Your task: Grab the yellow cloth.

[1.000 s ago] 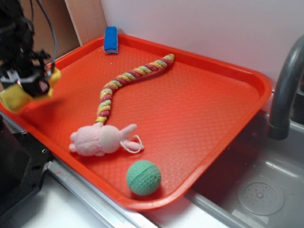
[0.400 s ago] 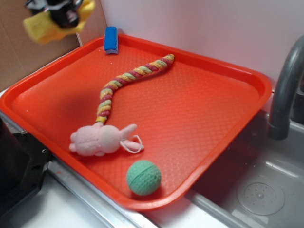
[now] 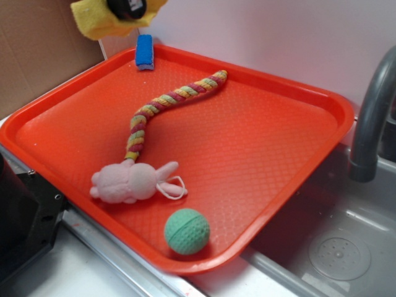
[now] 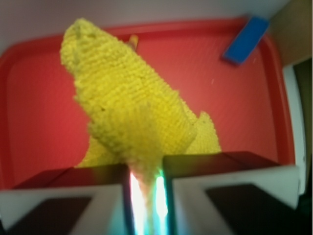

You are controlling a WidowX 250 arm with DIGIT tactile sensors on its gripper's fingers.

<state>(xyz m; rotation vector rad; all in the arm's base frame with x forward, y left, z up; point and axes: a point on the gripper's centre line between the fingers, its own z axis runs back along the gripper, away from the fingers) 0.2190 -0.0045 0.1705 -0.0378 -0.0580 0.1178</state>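
Broadly, the red tray [image 3: 272, 142] fills most of the exterior view, set on a pale desk [image 3: 68, 272] beside a steel sink [image 3: 346, 247] with a dark grey faucet [image 3: 371, 117] at the right. On the tray a braided rope [image 3: 162, 105] of yellow, pink and green runs from the far middle down toward the near left, its lower end touching a pink plush bunny [image 3: 133, 182] that lies on its side. A green ball [image 3: 187, 231] sits near the tray's front rim, just beside the bunny's right. A small blue block [image 3: 144, 51] rests against the tray's far left rim.

High at the top left, above the tray's far corner and clear of everything on it, the yellow cloth [image 3: 102, 20] hangs in the air, held by the pincer [image 3: 127, 7], only the dark lower part of which shows there. From the wrist view the pincer [image 4: 145, 191] is clamped on the cloth [image 4: 132, 103]: the two pale fingers [image 4: 220, 178] stand close together with a fold of terry squeezed between them, and the rest of the cloth rises in a rumpled peak over the tray [image 4: 39, 122].
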